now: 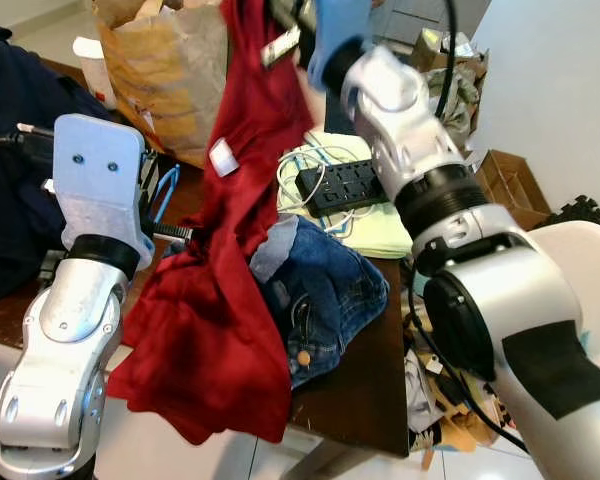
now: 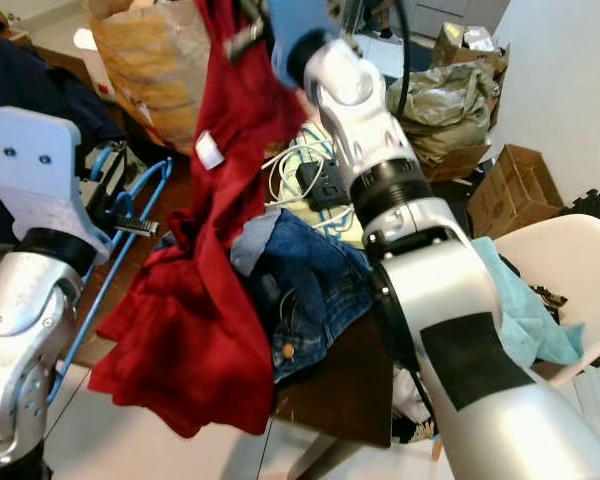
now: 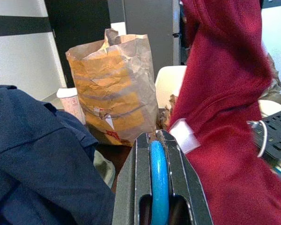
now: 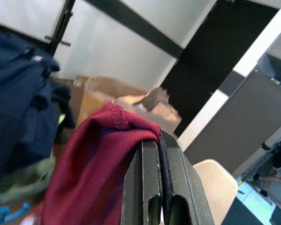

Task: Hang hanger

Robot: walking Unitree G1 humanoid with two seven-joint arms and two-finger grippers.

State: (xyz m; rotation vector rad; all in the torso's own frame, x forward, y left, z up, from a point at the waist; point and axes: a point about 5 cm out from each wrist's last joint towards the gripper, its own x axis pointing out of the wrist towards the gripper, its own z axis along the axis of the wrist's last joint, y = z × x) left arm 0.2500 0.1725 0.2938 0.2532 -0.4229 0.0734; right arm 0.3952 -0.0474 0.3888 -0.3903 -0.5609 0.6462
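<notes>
A dark red garment point(image 1: 230, 250) hangs from high up down onto the table, its lower part spread over the front edge. My right gripper point(image 4: 160, 140) is raised at the top of the scene and is shut on the garment's upper hem. My left gripper point(image 3: 158, 137) is to the left of the garment, just above the table, and is shut on a blue hanger point(image 3: 158, 178). The hanger's thin blue frame point(image 2: 145, 195) slants down to the left beside the red cloth. A white label point(image 1: 223, 157) shows on the garment.
A brown paper bag point(image 1: 170, 70) stands at the back of the wooden table point(image 1: 360, 390). Blue jeans point(image 1: 320, 290), a black power strip point(image 1: 345, 183) and dark navy clothes point(image 1: 5, 150) lie on it. A white chair point(image 2: 550, 250) and cardboard boxes point(image 1: 505, 180) are to the right.
</notes>
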